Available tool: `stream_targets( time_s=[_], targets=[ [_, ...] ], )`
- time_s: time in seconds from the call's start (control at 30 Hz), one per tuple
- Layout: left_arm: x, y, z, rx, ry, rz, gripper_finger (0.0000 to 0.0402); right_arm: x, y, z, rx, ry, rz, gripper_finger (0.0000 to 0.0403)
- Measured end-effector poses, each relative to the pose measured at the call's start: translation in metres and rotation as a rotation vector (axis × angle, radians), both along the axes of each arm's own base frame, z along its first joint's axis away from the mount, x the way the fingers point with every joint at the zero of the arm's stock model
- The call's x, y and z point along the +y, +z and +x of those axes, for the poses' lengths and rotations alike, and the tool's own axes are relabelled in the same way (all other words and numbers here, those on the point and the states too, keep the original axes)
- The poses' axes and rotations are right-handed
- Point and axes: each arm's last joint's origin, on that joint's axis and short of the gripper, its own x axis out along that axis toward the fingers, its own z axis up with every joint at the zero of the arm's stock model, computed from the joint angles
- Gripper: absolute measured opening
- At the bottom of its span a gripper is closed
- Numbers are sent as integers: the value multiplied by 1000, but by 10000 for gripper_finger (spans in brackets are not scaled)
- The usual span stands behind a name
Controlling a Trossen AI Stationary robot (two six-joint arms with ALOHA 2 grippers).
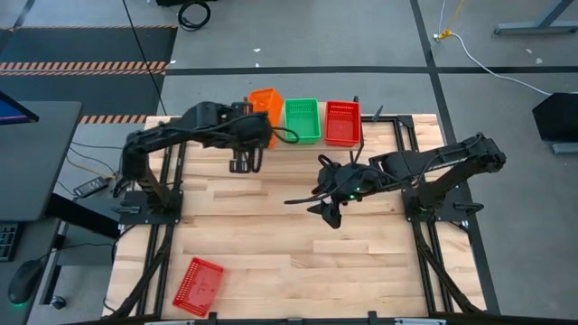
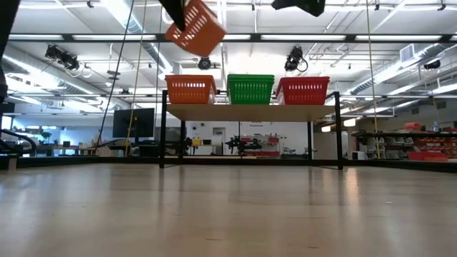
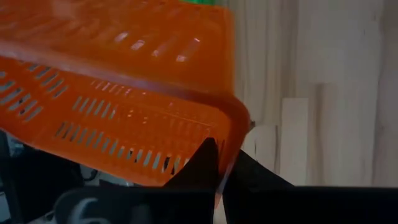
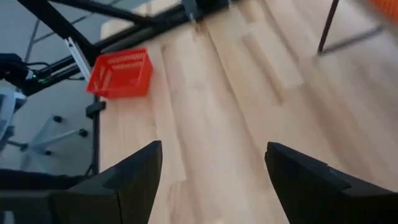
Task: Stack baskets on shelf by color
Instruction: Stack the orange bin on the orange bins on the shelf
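Observation:
My left gripper (image 1: pixel 256 126) is shut on an orange basket (image 2: pixel 196 27), carried tilted in the air above the left end of the shelf (image 2: pixel 250 112). On the shelf top stand an orange stack (image 2: pixel 191 89), a green stack (image 2: pixel 250 89) and a red stack (image 2: pixel 303 91), side by side. One red basket (image 1: pixel 199 286) lies on the tabletop near its near-left corner and also shows as the red basket (image 4: pixel 121 73) in the right wrist view. My right gripper (image 1: pixel 330 212) hovers open over the middle of the table, touching nothing. My left gripper pinches the orange basket between its two fingers (image 3: pixel 202 165) by the side wall at a corner (image 3: pixel 229 146). The basket is lifted clear and tilted, above the orange stack on the shelf.
The shelf's thin black legs (image 2: pixel 163 132) stand on the far part of the wood-plank table. Bare planks (image 1: pixel 271 226) stretch between the shelf and the near edge. The arm bases (image 1: pixel 144 194) sit at the table's left and right sides.

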Motion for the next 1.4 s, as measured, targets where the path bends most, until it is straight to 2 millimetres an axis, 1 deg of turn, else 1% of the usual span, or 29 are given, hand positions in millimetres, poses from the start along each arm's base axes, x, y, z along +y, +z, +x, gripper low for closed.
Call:
stream_targets(
  time_s=[0.07,0.2,0.37,0.6,0.93,1.03,1.13,1.27,1.4],
  targets=[
    [6,-8,7,29,15,-11,8,1,-3,-2,37,-7,25,286],
    [18,-17,14,57,43,-27,8,6,-7,-7,95,6,33,283],
    [34,-30,22,96,84,-38,8,10,-7,-9,103,21,31,283],
    [45,-32,21,107,122,-19,8,11,-8,-10,113,27,29,283],
    [42,-23,13,94,103,8,8,11,-11,-13,167,46,31,283],
    [40,-20,11,77,95,-22,8,11,-11,-14,162,54,21,283],
    [39,-20,10,55,104,-65,8,5,-5,-14,120,27,17,283],
    [40,-19,9,50,107,-71,8,-6,9,-16,8,-30,22,283],
    [41,-29,10,87,113,-80,8,-19,27,-23,-107,-81,36,283]
  ],
)
